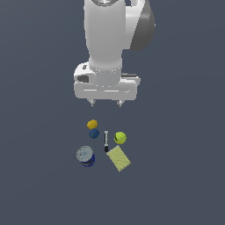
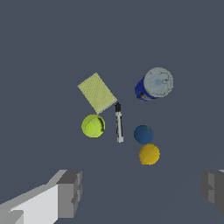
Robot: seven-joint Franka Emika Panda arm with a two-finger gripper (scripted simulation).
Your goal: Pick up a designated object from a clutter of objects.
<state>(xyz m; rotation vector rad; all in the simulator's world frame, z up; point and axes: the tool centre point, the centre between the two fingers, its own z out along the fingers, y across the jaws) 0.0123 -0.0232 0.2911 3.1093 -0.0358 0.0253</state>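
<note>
Here | round smooth blue ball (image 1: pixel 93 133) | touching orange ball (image 1: pixel 92 124) | tool (image 1: pixel 106 103) spread wide

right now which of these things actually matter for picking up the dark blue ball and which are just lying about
Belongs to the job:
- dark blue ball
- gripper, open, above the clutter, holding nothing

Just lying about:
- orange-yellow ball, right beside the blue one
- tennis ball
- marker
- sponge
- blue can
</note>
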